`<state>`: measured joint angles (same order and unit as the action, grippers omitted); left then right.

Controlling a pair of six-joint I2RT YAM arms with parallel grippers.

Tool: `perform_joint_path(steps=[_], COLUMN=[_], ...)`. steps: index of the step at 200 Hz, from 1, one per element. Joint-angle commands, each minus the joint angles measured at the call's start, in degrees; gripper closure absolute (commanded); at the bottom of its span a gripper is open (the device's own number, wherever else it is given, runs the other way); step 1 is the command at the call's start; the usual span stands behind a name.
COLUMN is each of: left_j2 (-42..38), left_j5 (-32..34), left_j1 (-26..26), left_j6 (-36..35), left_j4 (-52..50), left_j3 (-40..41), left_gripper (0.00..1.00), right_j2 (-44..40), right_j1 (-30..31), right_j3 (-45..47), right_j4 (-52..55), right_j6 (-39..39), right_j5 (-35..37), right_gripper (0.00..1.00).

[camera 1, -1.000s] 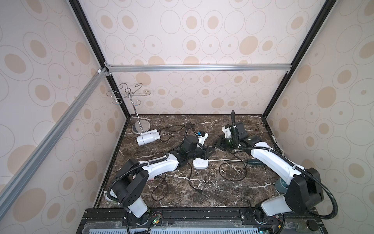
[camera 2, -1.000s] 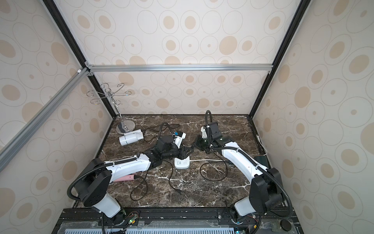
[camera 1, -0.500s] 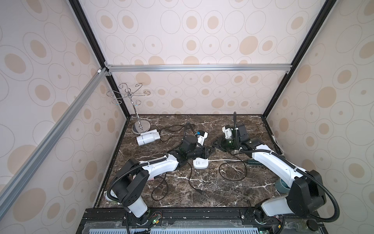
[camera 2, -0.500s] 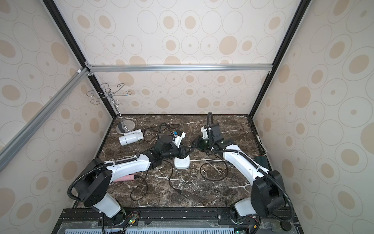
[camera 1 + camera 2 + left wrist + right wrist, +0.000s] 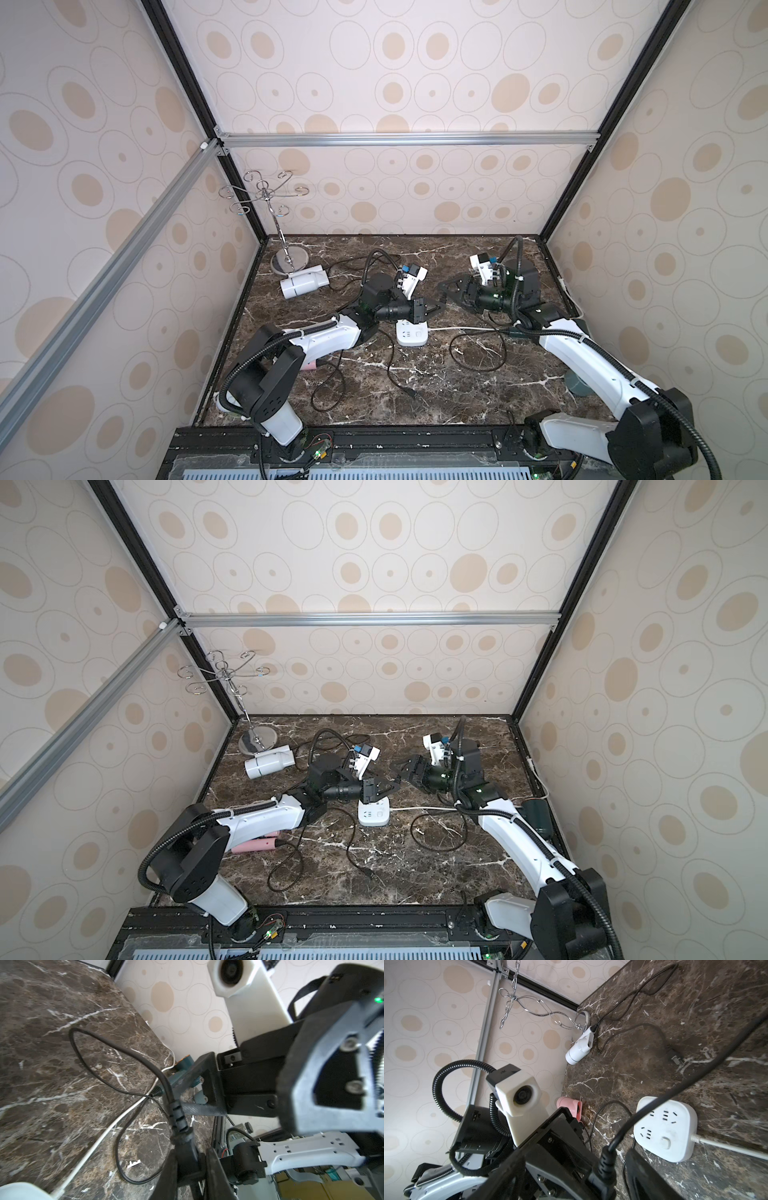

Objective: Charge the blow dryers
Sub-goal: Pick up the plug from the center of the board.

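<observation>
Gripping the black plug, left gripper jaws clamped; right gripper jaws now spread apart, plug released

The white barrel-shaped plastic blow dryer lies on its side near the back-left corner of the marble top, with a thin black cord trailing from its handle end toward the middle. The pale pink blow dryer lies on its side by the left edge, partly hidden. The dark green blow dryer lies at the right edge, mostly hidden; its black cord loops over the marble to a black plug raised off the top, pinched in the left gripper.
</observation>
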<state>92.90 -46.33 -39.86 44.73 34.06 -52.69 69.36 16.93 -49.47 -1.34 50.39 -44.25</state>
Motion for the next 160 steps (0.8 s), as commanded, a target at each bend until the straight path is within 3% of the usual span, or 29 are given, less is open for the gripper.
perform_joint_path(steps=[1, 30, 48, 78, 104, 121, 160], left_j2=[0.17, 0.52, 0.88, 2.02, 1.82, 2.01, 2.83], left_j5=[-6.66, -8.04, -8.66, -9.32, -8.92, -8.96, -9.15], left_j1=[0.29, 0.39, 0.39, 0.61, 1.08, 1.35, 1.68], left_j6=[2.27, 4.04, 5.49, 8.47, 9.38, 10.47, 11.20], left_j4=[5.46, 6.95, 9.11, 11.78, 12.56, 13.51, 13.88], left_j3=[-1.87, -2.20, -2.20, -2.69, -2.93, -2.99, -3.41], left_gripper=[1.00, 1.00, 1.00, 1.00, 1.00, 1.00, 1.00], right_j2=[0.90, 3.03, 3.34, 3.22, 2.44, 1.84, 1.31], right_j1=[-0.58, -0.56, -0.53, -2.92, -3.66, -3.68, -3.68], right_j3=[1.88, 3.34, 4.49, 7.18, 9.72, 10.67, 12.04], right_j4=[-8.71, -18.49, -21.42, -27.72, -30.88, -31.34, -33.31], right_j6=[3.76, 9.18, 10.85, 15.24, 17.61, 17.81, 19.21], right_j5=[-6.73, -10.86, -11.59, -12.24, -12.30, -12.60, -13.36], right_gripper=[0.26, 0.45, 0.50, 0.50, 0.41, 0.41, 0.53])
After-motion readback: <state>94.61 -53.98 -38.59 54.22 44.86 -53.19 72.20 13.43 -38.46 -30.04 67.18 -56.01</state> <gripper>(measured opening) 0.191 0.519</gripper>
